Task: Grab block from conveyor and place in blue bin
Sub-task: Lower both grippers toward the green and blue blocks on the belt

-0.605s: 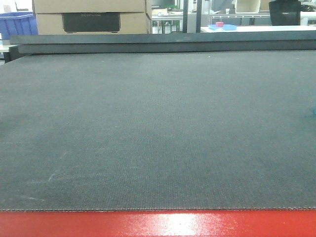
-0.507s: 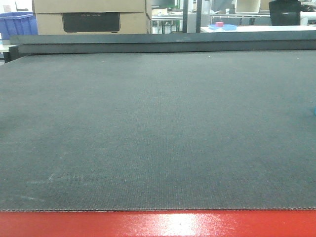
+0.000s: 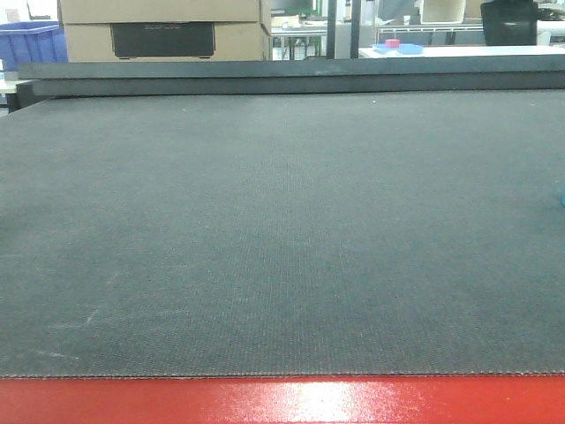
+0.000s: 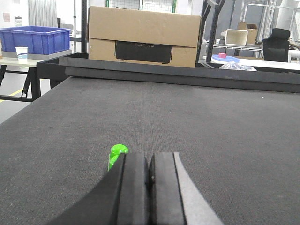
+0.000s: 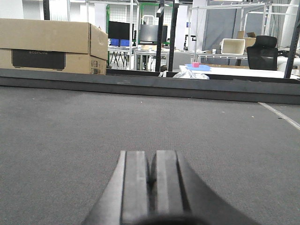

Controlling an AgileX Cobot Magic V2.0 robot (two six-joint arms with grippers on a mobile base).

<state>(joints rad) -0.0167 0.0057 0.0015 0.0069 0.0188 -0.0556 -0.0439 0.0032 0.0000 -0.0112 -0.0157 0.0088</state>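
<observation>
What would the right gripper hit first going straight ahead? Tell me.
Ahead of the shut right gripper the conveyor looks bare; the first thing in line is probably the dark raised rail at its far edge, though depth is hard to judge.

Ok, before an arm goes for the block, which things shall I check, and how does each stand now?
1. Block in view: cannot tell, the green thing in the left wrist view may or may not be it.
2. Left gripper open: not ok, shut.
3. Right gripper open: not ok, shut.
4. Blue bin found: ok, on a table off the conveyor's far left corner.
5. Green thing beside the left gripper: cannot tell what it is.
</observation>
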